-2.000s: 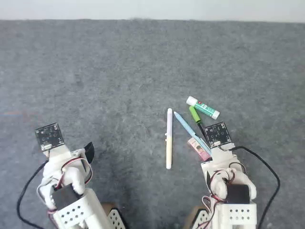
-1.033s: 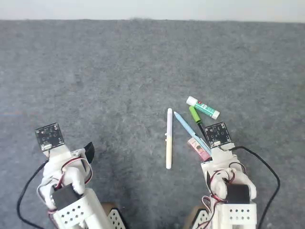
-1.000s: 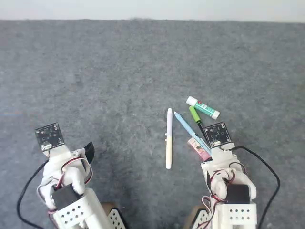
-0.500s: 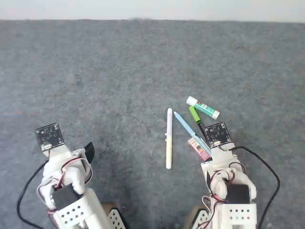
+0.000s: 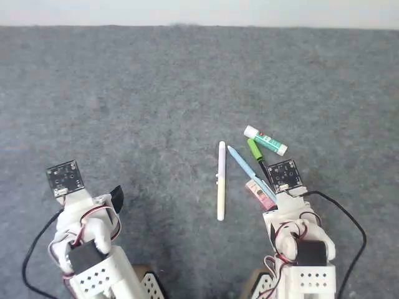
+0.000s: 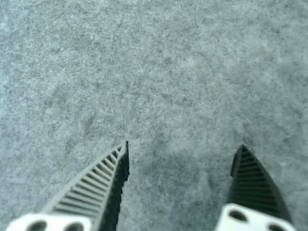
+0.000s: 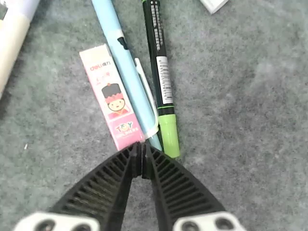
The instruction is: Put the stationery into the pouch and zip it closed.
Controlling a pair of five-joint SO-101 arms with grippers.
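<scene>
Several stationery items lie on the grey carpet right of centre: a lilac-and-cream pen (image 5: 221, 180), a light blue pen (image 5: 242, 164), a green marker (image 5: 255, 150), a white glue stick (image 5: 265, 141) and a pink eraser box (image 5: 260, 194). My right gripper (image 7: 143, 150) is shut with nothing in it. Its tips rest just short of the near ends of the pink eraser box (image 7: 111, 102), the blue pen (image 7: 126, 67) and the green marker (image 7: 161, 84). My left gripper (image 6: 183, 150) stands open over bare carpet at the near left.
Grey carpet (image 5: 143, 93) covers the whole table, with a pale wall strip along the far edge. The right arm's camera block (image 5: 284, 175) covers the near ends of the marker and blue pen. A cable (image 5: 349, 218) loops beside the right arm.
</scene>
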